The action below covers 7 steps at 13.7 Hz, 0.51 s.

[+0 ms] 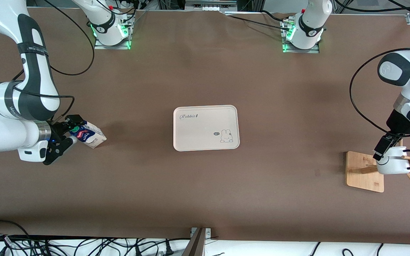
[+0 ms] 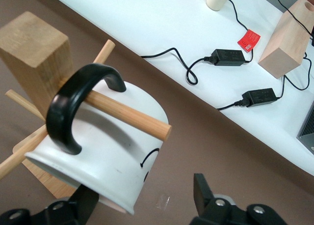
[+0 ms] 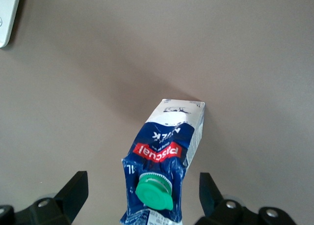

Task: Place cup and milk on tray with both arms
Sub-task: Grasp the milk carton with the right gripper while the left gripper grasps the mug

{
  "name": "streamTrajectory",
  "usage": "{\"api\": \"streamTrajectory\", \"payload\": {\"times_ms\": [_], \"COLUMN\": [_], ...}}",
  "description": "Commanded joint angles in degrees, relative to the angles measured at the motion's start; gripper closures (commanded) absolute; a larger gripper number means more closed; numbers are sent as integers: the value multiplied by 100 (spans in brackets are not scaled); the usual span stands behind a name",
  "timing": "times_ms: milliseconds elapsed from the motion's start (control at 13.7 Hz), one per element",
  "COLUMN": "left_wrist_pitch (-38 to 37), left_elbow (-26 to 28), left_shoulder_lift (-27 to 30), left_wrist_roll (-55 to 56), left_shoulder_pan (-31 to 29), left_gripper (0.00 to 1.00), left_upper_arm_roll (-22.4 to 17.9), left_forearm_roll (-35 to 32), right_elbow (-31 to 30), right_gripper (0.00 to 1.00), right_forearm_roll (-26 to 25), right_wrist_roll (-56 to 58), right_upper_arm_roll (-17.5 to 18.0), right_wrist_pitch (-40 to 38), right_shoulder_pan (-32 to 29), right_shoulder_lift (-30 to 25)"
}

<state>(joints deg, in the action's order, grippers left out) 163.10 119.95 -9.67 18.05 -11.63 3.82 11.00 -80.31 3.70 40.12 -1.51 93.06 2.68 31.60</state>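
One flat cream-beige tray [image 1: 206,128], rectangular with rounded corners, smooth and bare apart from its "Rabbit" lettering and a small bunny drawing, lies at the middle of the matte brown table [image 1: 205,185]. One milk carton [image 1: 88,134], a small gable-top box of glossy dark blue with red and white print, white base end and a round green cap [image 3: 153,191], stands upright on the table toward the right arm's end, well apart from the tray. The right gripper [image 1: 63,137] is at the carton's cap end; its two black fingers [image 3: 74,189] stand wide, one on each side of the gable, touching neither face. One cup [image 1: 394,160], a smooth white mug with a black looped handle [image 2: 73,104], hangs on its side from a round wooden peg [image 2: 128,116] of the single mug rack [image 1: 364,171], whose base is a pale wooden square, toward the left arm's end of the table. The peg passes through the handle. The left gripper [image 1: 383,149] is at the cup's rim with fingers [image 2: 203,190] spread, one at the rim's edge, the other clear of the wall. On a white surface alongside the table lie two black power adapters [image 2: 228,56].
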Motion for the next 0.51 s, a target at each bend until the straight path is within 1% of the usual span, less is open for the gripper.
{"api": "streamTrajectory", "payload": {"times_ms": [0,73,146,291,437], "left_wrist_pitch": [-50,-50,-50,-50,-50], "left_elbow": [-129,-112,-95,-86,-68], "left_shoulder_lift": [-53,-44,-26,-18,0], "left_wrist_roll": [-293,-372,-425,-425,-425], "left_shoulder_pan": [-15,-23,-23,-32,-41], "left_gripper": [57,58,64,74,79], "left_upper_arm_roll": [22,22,22,22,22], "left_forearm_roll": [148,148,148,148,148], "right_elbow": [33,33,33,33,24], "right_gripper": [0,0,0,0,0], "right_forearm_roll": [26,26,17,8,-1], "right_wrist_roll": [-74,-65,-57,-48,-30], "right_upper_arm_roll": [-7,-7,-7,-7,-16], "right_wrist_pitch": [71,89,89,89,72], "right_shoulder_pan": [-13,-13,-13,-22,-31], "right_shoulder_lift": [127,136,136,136,136]}}
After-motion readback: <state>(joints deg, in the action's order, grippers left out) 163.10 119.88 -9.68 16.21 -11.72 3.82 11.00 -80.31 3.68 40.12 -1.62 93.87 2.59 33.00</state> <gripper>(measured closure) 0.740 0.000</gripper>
